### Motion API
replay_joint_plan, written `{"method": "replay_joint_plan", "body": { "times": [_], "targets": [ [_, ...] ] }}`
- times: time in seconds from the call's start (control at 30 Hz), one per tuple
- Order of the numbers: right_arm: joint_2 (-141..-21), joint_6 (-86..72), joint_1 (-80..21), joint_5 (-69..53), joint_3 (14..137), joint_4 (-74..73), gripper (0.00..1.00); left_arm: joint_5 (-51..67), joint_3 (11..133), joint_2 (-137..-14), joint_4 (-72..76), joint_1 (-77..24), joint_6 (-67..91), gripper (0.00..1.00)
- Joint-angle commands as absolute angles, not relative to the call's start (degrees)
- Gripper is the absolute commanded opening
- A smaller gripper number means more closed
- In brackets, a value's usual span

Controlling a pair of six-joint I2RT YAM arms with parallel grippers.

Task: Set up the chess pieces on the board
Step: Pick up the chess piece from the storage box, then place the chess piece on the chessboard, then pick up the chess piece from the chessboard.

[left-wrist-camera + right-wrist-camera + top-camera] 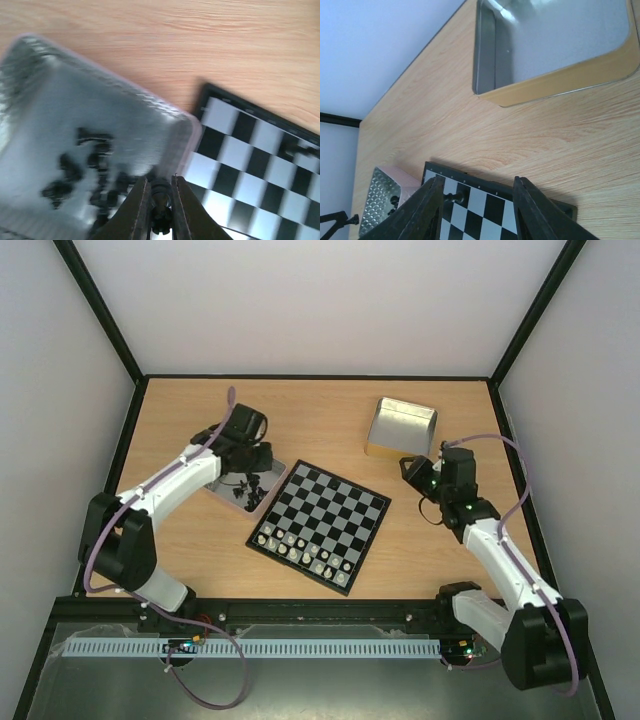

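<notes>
Sitting in left tool: chess piece

The small square black-and-grey checked board is lying mid-frame; left of it, the left gripper is hanging over a shiny metal tray holding tiny black chess pieces.

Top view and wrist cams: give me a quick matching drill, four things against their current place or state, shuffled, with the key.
Things:
1. left gripper
2. right gripper
3. pale pieces
4. far metal tray

States:
A. nothing inside
B. shut on a black piece
C. lined up on the board's near rows
D. open, holding nothing

Pairs: 1-B, 2-D, 3-C, 4-A.
</notes>
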State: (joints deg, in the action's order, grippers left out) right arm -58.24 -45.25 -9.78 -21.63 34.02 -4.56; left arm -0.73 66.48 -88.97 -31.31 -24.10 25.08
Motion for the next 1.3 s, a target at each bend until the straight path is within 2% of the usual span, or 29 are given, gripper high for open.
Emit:
{"method": "replay_joint_plan", "body": {
  "times": [0.0,0.3,0.6,0.67,0.77,0.83,1.27],
  "targets": [
    [-53.39,-46.68,-10.11,-19.77,33.54,-7.97,0.39,3.41,70.0,-89.06,-33.39,-30.86,22.56,0.08],
    [-47.94,-47.72,-10.08,-17.79,30.56,-9.61,0.39,3.16,72.24,-98.57,-33.73,-40.73,21.53,0.08],
    [-51.39,-47.27,-10.17,-16.75,27.26,-6.61,0.39,-0.23,75.06,-106.19,-33.92,-42.52,22.93,0.1],
    [-51.72,-47.52,-10.18,-16.46,26.46,-5.66,0.39,0.07,75.8,-107.31,-33.77,-42.49,22.98,0.14],
    [-52.79,-47.73,-10.18,-16.5,26.32,-4.88,0.39,0.18,76.54,-108.37,-33.87,-42.46,22.86,0.29],
    [-53.35,-47.97,-10.2,-16.59,26.44,-4.48,0.39,0.01,77.06,-108.75,-34.18,-42.39,22.73,0.36],
    [-56.78,-46.8,-10.2,-17.8,27.43,-3.33,0.39,1.13,76.48,-109.21,-37.65,-42.18,22.34,0.37]
  ]
}}
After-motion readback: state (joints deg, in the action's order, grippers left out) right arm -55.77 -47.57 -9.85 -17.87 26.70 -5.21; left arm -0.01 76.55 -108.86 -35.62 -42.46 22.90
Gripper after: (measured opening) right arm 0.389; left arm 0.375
